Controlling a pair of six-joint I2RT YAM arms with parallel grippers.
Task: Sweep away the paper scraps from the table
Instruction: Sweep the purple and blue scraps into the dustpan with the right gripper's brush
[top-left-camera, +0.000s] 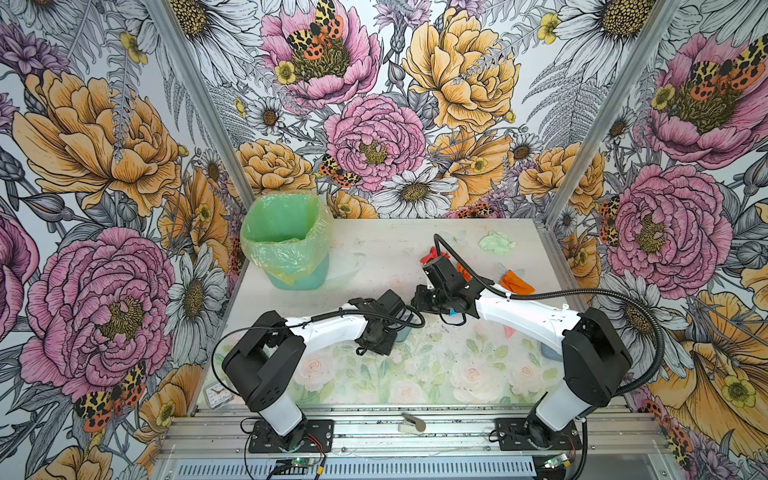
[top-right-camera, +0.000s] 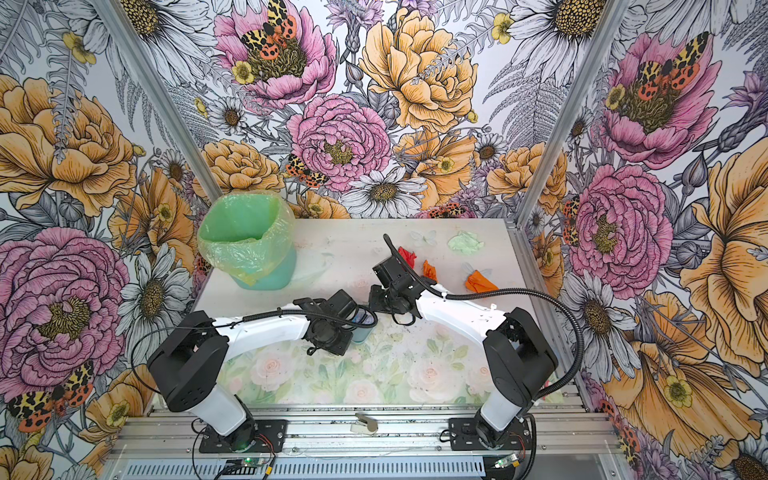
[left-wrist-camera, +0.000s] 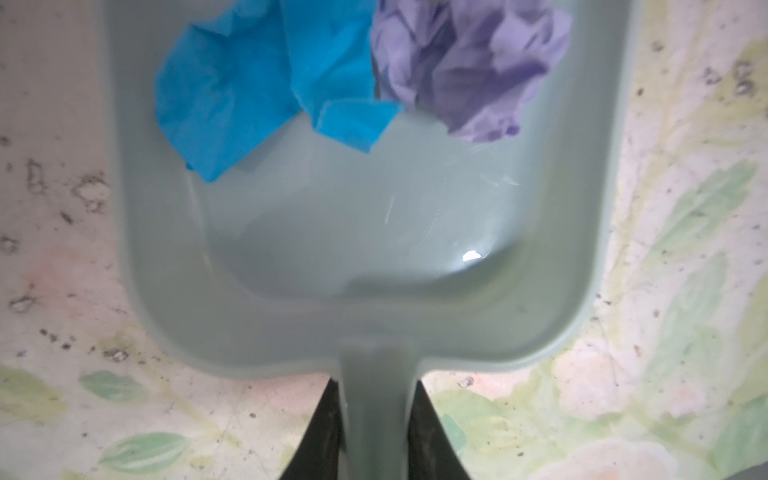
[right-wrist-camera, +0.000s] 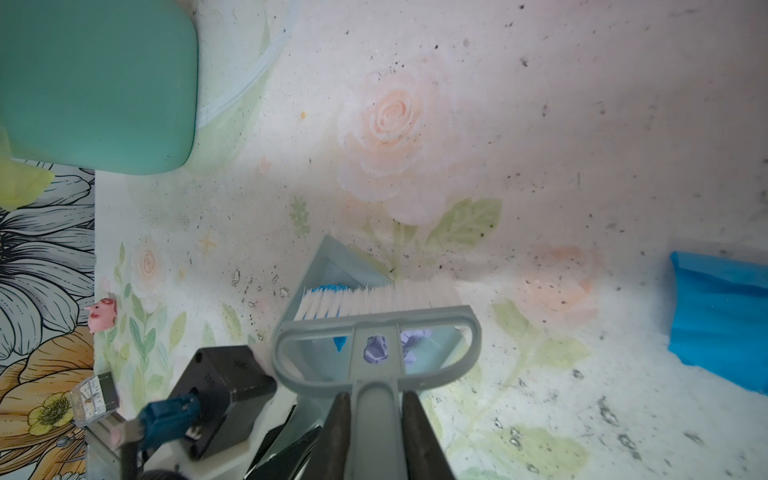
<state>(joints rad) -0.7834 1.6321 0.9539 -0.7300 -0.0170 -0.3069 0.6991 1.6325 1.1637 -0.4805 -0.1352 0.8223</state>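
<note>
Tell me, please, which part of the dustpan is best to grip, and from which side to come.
Grip the narrow handle of the dustpan, coming from behind its closed back wall, as the left gripper does. The handle is slim and straight; the open front holds the blue scrap and lilac scrap, so keep it clear.

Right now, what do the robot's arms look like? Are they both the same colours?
Yes, both match. The left arm and right arm have smooth white shells with chunky black joints, standing on black base plates. A ribbed black hose loops along the right arm; a thinner black cable loops by the left. The fingers are dark, narrow and tapered.
</note>
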